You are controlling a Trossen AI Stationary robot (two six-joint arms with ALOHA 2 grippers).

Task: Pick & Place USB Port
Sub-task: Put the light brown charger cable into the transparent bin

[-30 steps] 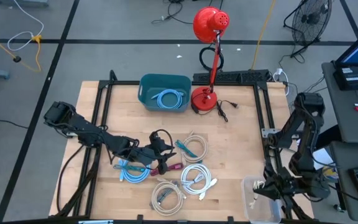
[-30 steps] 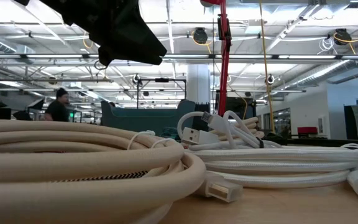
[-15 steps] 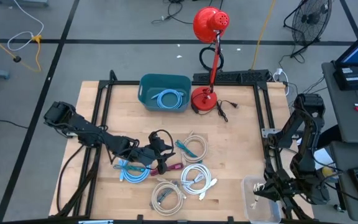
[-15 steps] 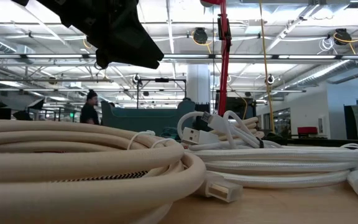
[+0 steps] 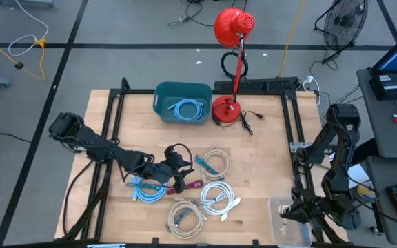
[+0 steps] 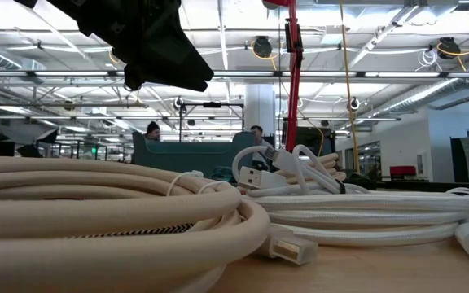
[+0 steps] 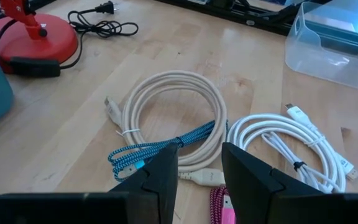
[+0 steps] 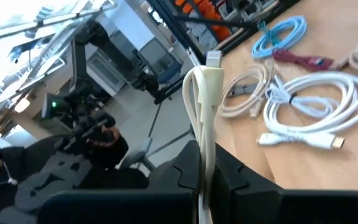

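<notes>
Several coiled USB cables lie on the wooden table: a cream coil (image 5: 216, 162) (image 7: 173, 112), a white coil (image 5: 218, 196) (image 7: 291, 143), another cream coil (image 5: 185, 217), a light-blue one (image 5: 147, 191), a teal braided one (image 7: 160, 146) and a pink one (image 7: 219, 202). My left gripper (image 5: 178, 169) (image 7: 199, 174) is open above this pile and touches nothing. My right gripper (image 5: 289, 207) (image 8: 202, 155) is at the near right, above a clear plastic bin (image 5: 291, 224), and is shut on a cream cable (image 8: 204, 93). My right gripper pinches the cream cable between its two fingers, on a folded bundle of strands (image 8: 202, 140). The bundle sticks out past the fingertips and ends in a connector (image 8: 213, 59). The cable is lifted clear of the table.
A teal bin (image 5: 160, 93) at the far middle holds a light-blue cable (image 5: 188, 109). A red desk lamp (image 5: 227, 107) with a black cord stands beside it. Black frame rails run along the table's left and right sides. People show in the room behind.
</notes>
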